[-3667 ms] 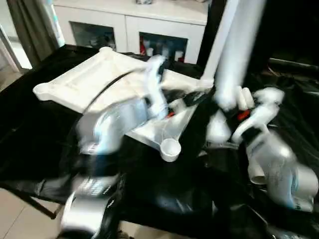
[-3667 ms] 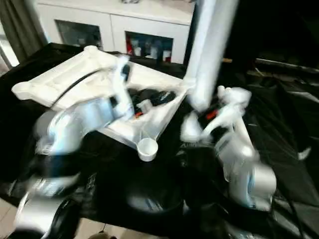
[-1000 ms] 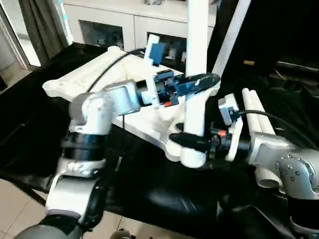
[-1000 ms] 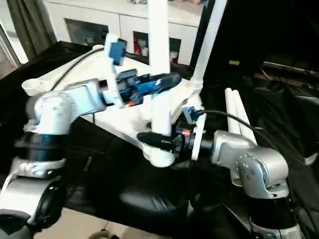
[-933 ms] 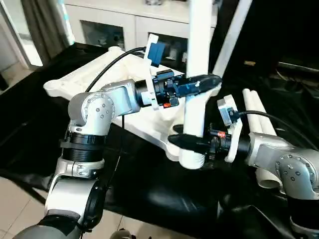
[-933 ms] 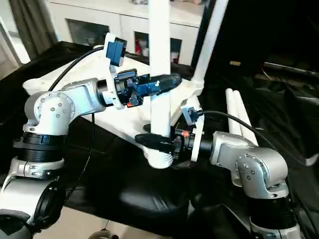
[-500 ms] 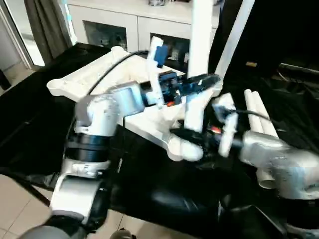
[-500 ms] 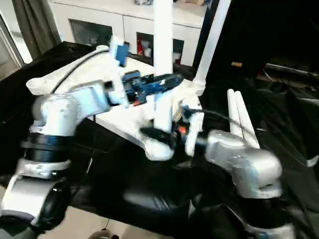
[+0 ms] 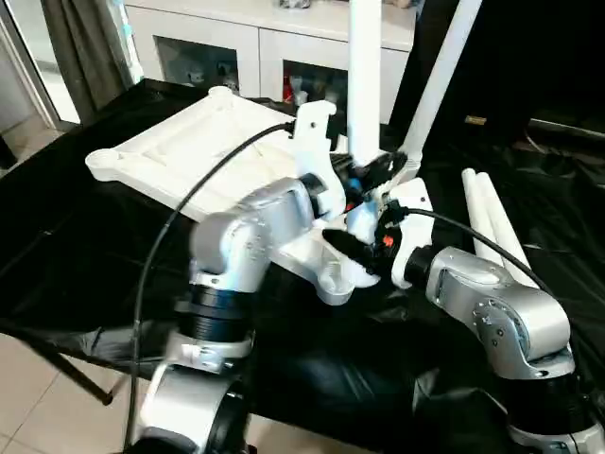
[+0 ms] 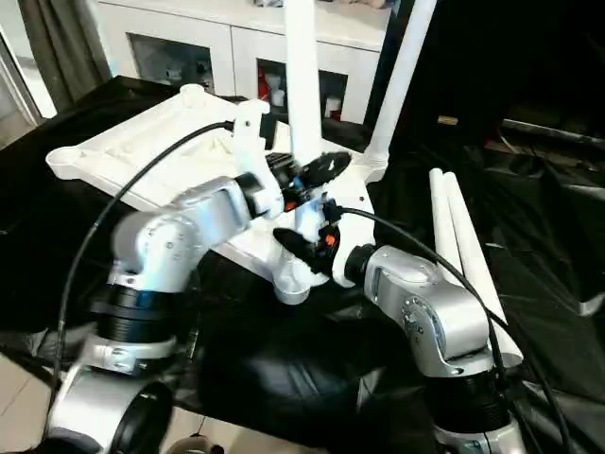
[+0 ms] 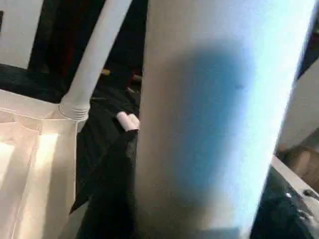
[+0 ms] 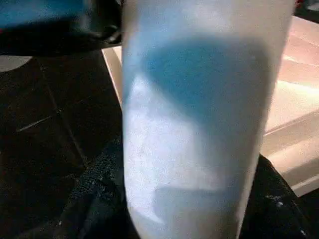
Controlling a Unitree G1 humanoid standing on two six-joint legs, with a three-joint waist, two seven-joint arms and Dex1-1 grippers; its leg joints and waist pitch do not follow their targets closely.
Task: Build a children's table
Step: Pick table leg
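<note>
Both the left end effector (image 9: 371, 180) and right end effector (image 9: 354, 248) seemingly clamp the upright leg (image 9: 363, 66) at the tabletop (image 9: 180, 156) corner.

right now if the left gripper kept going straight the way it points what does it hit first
The left gripper is already against the upright leg; its wrist view shows the tube right between the fingers. It would just press into that leg. Beyond, depth unclear, stands the second upright leg at the tabletop's far corner.

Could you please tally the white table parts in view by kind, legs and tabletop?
Tube legs: 4, namely the held leg, the standing corner leg and two loose legs lying on the black cloth.
Tabletop: 1.
Total: 5.
</note>
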